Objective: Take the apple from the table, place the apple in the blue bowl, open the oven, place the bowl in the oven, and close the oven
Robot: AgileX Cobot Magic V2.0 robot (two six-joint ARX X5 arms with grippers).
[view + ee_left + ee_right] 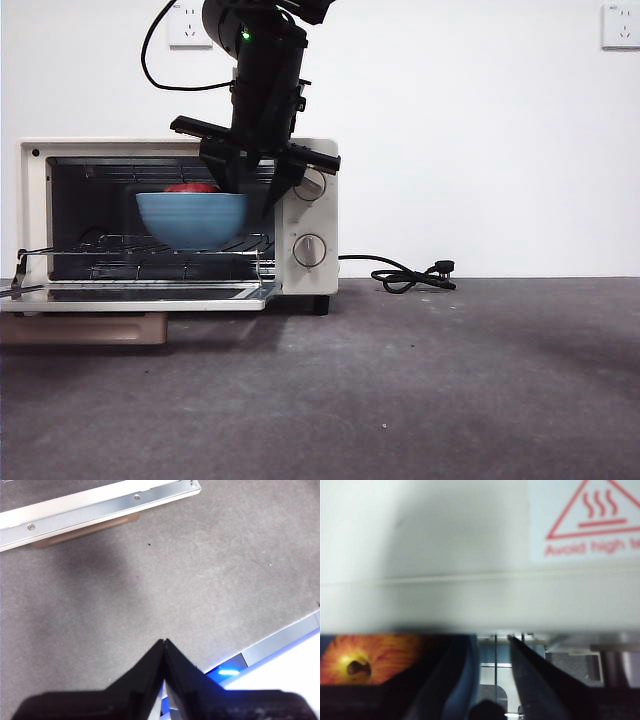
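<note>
Counter (420, 380) bare up front; apple (191, 187) sits in blue bowl (192, 220) on open oven (310, 215) rack, my right claw (250, 185) releasing the rim. Left claw (164, 645) pressed together, idle. I still close door.

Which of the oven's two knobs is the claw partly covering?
The upper knob; the right claw releasing the bowl overlaps it. The lower knob shows fully.
</note>
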